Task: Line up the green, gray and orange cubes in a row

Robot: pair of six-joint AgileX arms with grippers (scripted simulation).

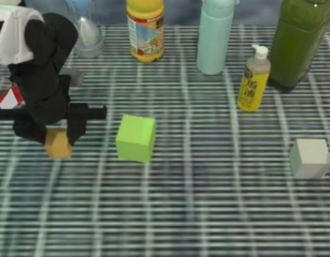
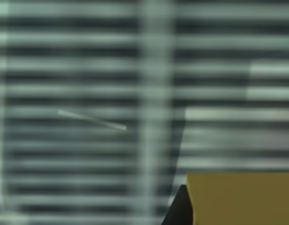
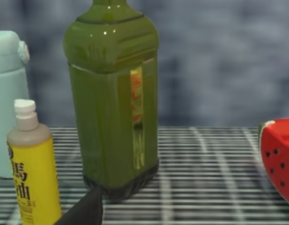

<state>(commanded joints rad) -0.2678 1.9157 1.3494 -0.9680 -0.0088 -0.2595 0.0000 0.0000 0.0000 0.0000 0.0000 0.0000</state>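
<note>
Left claw [image 1: 59, 140] is down at the left of the top view, sitting right over the orange cube [image 1: 58, 143]. The dark fingers sit on both sides of the cube, so I'd say it's clamped on it, though I can't tell if the cube is resting on the bench [image 1: 207, 203] or lifted just off it. In the left wrist view the orange cube [image 2: 240, 197] fills the lower right corner with one dark fingertip [image 2: 179, 208] against its edge.

The green cube [image 1: 136, 137] sits just right of it, left of centre, turned a bit askew. The gray cube [image 1: 310, 158] is way over at the right edge, well apart from the other two. So the row isn't there yet.

Right arm isn't in the top view at all. Its wrist cam just looks at the green bottle [image 3: 114, 98], the yellow pump bottle [image 3: 34, 178] and a slice of watermelon [image 3: 280, 157], with a bit of dark finger at the bottom, so I can't tell what that claw is doing.

Handling-wise these look like plain matte blocks, rigid, probably light, not slippery. Flat opposite faces are the obvious place to pinch, squared up so they don't twist. The green one is the widest, so it needs a wider opening.
</note>
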